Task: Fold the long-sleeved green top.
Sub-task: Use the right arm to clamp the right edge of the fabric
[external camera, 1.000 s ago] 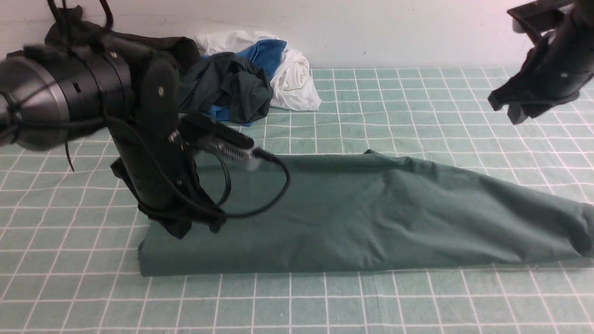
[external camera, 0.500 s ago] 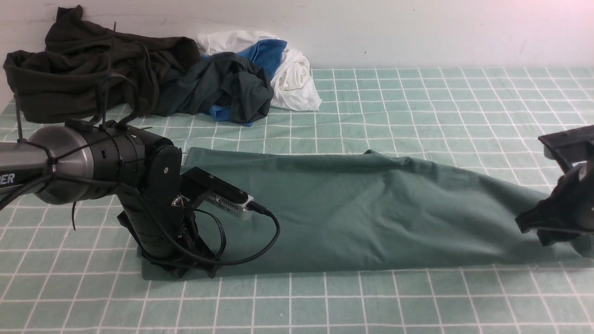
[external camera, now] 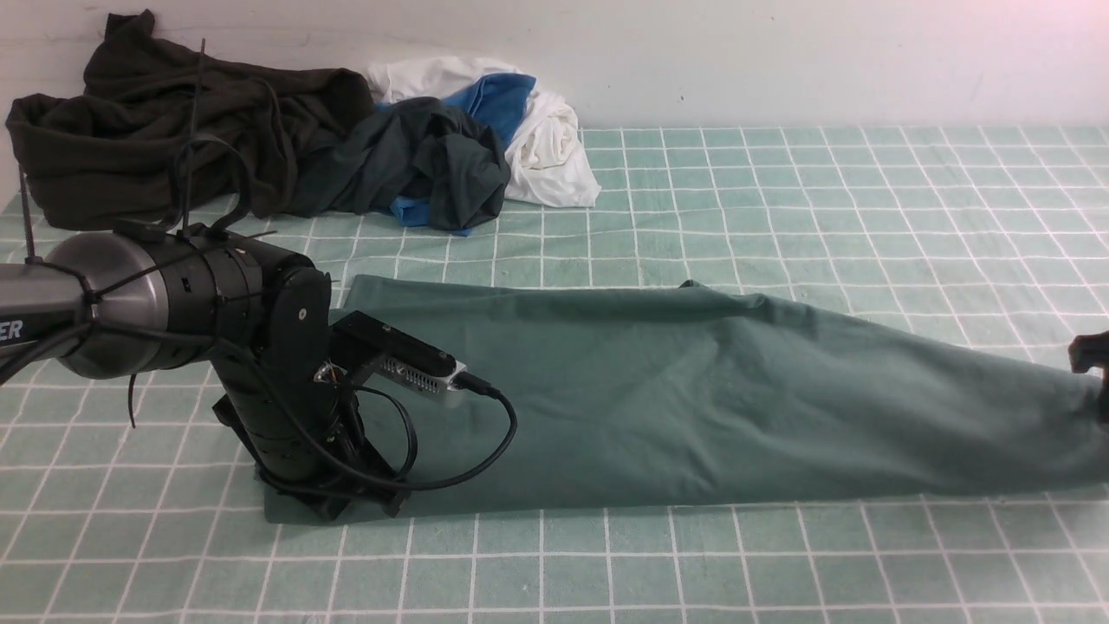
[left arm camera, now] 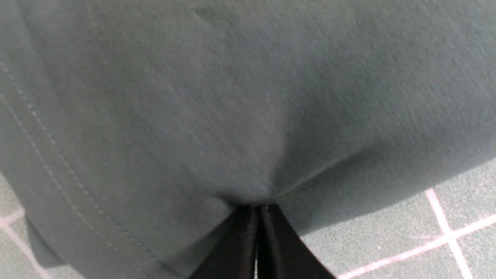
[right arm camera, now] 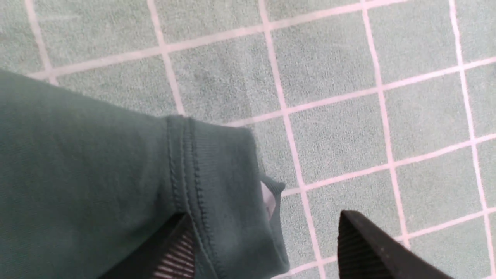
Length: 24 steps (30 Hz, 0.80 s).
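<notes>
The green long-sleeved top lies folded into a long band across the checked table. My left gripper stands at its near left corner, pressed down onto the cloth. In the left wrist view the left gripper is shut, and the top puckers at its tips; a stitched hem runs beside it. At the band's right end my right gripper is open, its fingers either side of the stitched hem. One finger is above the cloth. Only a dark bit of the right arm shows in the front view.
A very dark olive-black garment is heaped at the back left. Beside it lies a dark teal-grey garment with blue and white cloth. A pale wall closes the back. The checked cloth covers the table.
The left arm came down from above onto the top's left corner and has stayed there. The right arm dropped from the upper right to the top's right end, and its jaws opened wider.
</notes>
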Each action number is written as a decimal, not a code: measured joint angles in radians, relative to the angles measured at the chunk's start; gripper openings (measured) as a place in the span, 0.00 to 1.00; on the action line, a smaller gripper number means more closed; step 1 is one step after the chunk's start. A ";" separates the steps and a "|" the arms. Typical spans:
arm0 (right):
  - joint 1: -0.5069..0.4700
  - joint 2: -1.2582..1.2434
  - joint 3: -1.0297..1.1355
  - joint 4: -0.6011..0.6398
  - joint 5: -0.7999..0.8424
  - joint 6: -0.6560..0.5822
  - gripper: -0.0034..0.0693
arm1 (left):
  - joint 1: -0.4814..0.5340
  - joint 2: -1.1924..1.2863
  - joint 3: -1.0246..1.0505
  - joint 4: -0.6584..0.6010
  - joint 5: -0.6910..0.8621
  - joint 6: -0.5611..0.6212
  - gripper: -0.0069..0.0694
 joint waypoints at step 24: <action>-0.013 0.137 -0.017 0.154 -0.028 -0.176 0.23 | 0.004 -0.003 0.000 -0.006 -0.006 0.000 0.09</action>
